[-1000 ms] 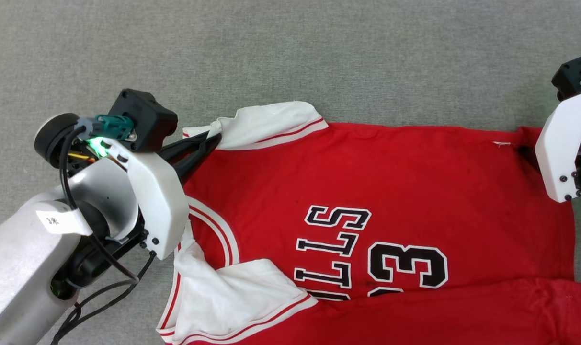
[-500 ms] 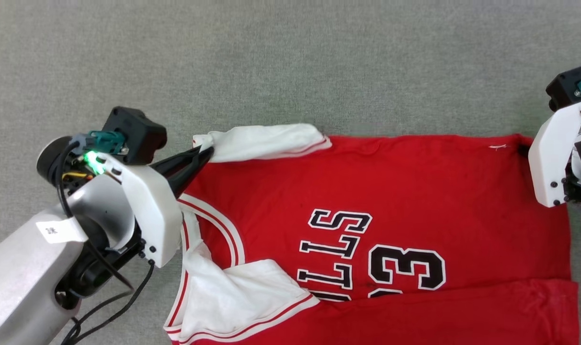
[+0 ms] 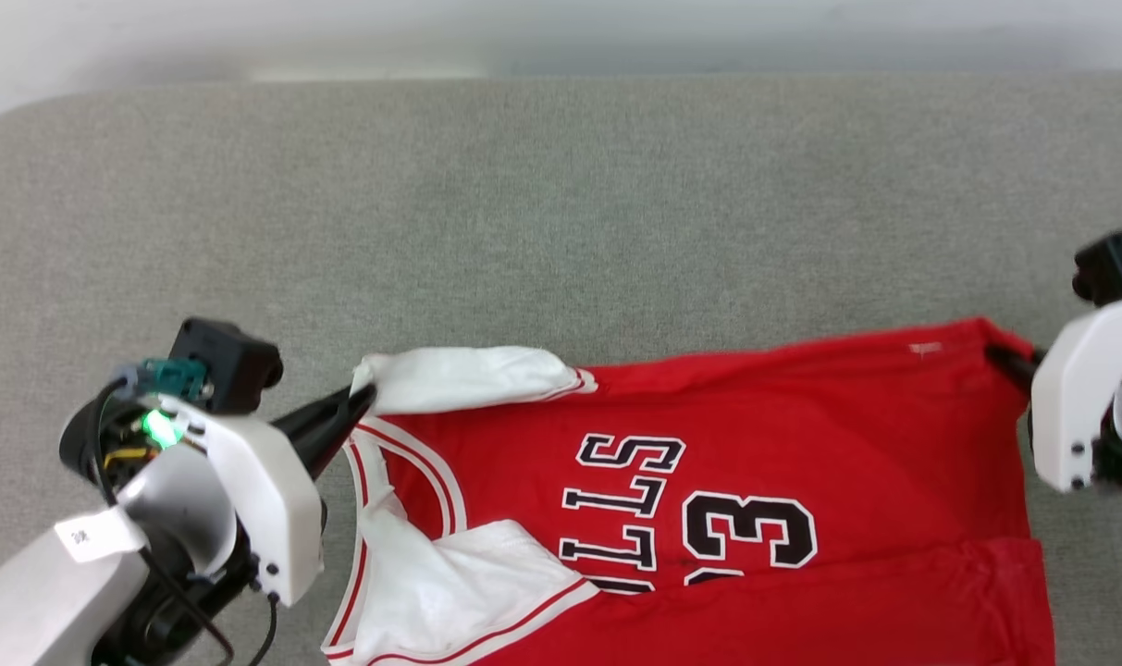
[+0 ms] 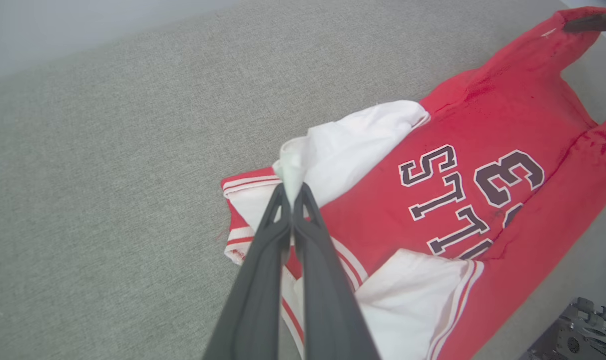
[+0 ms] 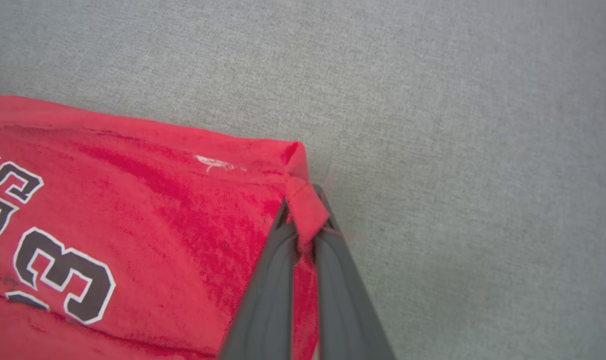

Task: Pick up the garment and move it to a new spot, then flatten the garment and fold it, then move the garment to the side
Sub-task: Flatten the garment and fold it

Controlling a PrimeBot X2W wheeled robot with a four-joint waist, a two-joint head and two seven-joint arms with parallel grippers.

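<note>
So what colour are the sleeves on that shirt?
White, with red-striped trim. The sleeves of the garment show best in the left wrist view.

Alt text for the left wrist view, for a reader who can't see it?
The left gripper, its two dark fingers shut, pinches a white sleeve fold of the red basketball jersey with black lettering, spread on a grey fabric surface. At top right, the right gripper holds the jersey's far red corner.

"LLS" and "3" on garment [image 3: 829, 416]
</note>
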